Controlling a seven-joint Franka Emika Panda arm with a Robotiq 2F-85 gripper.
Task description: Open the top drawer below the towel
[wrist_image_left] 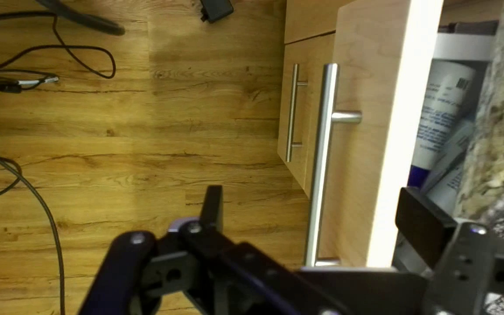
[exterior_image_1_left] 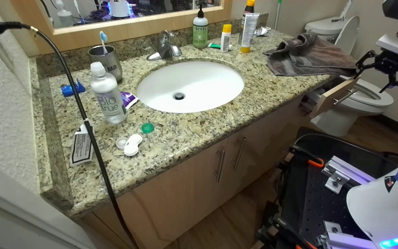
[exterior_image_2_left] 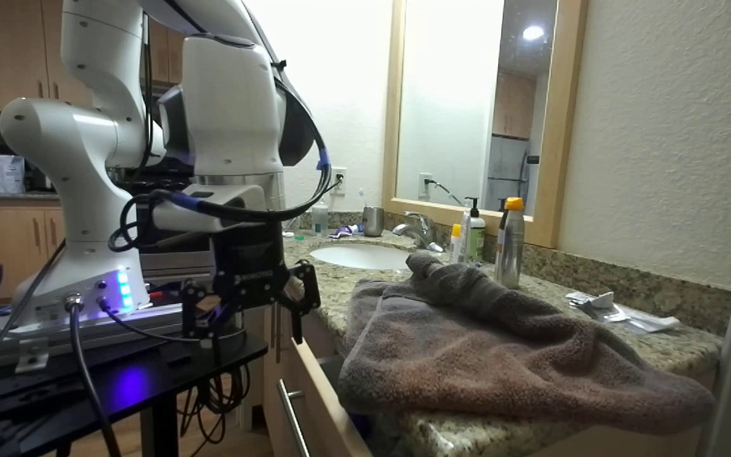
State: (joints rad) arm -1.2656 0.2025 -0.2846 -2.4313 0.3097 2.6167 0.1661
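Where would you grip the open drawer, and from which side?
Probably the middle of its bar handle, coming down from above with the open gripper straddling it: the straight bar stands clear of the drawer front, leaving a gap behind.

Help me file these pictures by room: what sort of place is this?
A bathroom, probably in a home: there is a toilet, a sink set into a stone-look counter, and a toothbrush in a metal cup.
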